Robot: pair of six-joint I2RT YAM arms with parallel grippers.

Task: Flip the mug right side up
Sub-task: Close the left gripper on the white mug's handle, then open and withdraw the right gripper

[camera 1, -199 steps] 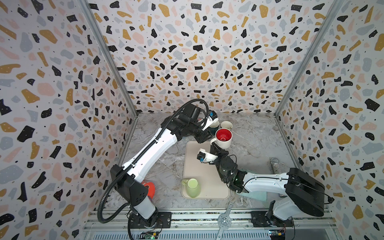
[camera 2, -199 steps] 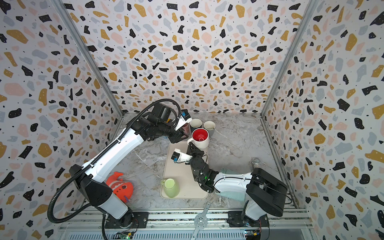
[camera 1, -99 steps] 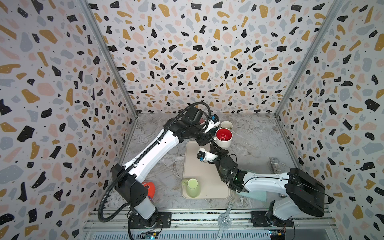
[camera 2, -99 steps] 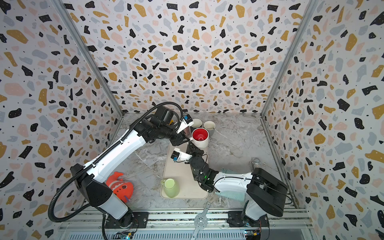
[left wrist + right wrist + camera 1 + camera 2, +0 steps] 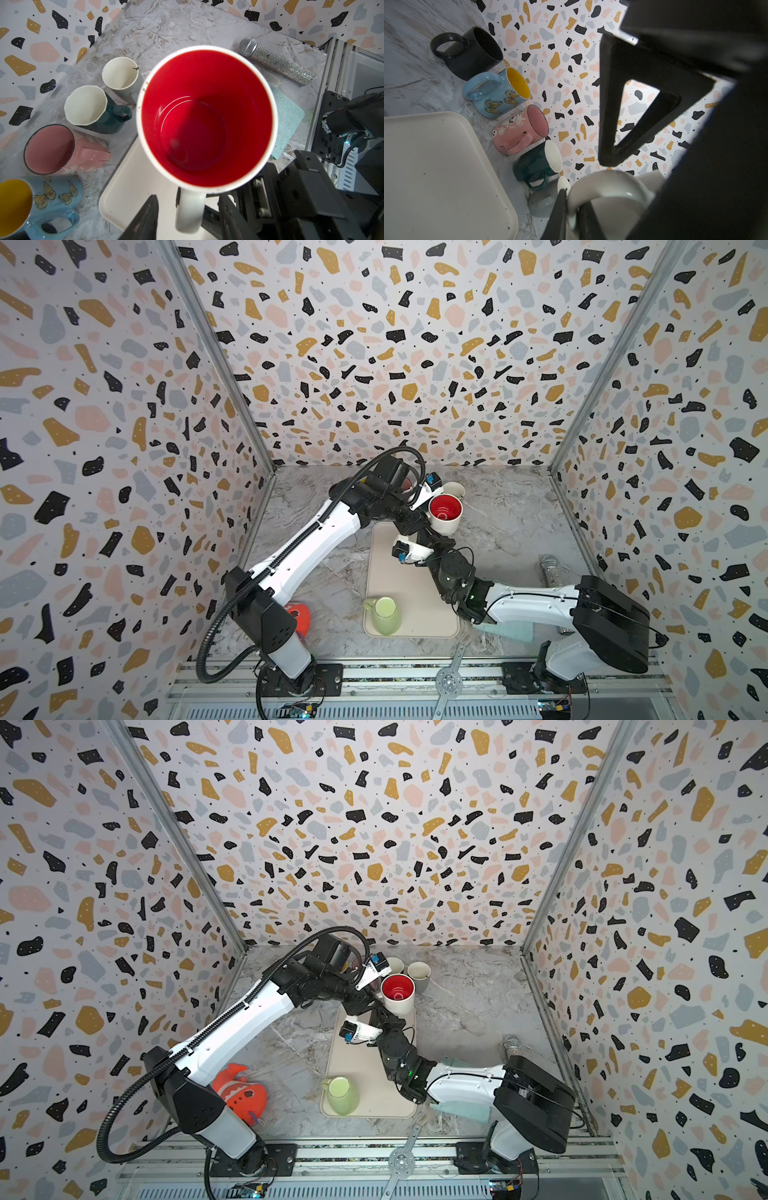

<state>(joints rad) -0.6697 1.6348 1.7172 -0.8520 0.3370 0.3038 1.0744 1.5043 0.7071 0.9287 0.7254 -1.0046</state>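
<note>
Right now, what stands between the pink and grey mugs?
The dark green mug, between pink mug and grey mug; both wrist views show it.

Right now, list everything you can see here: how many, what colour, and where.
red-lined mug: one, white outside, upright at the tray's far end
tray: one, cream, centre of the table
green mug: one, pale green, tray's near end
black mug, blue mug, pink mug, dark green mug, grey mug: one each, rowed along the back wall
microphone: one, silver, right side
cloth: one, teal, front right
fish toy: one, orange, front left
left gripper: open, astride the red-lined mug's handle
right gripper: shut on that handle
</note>
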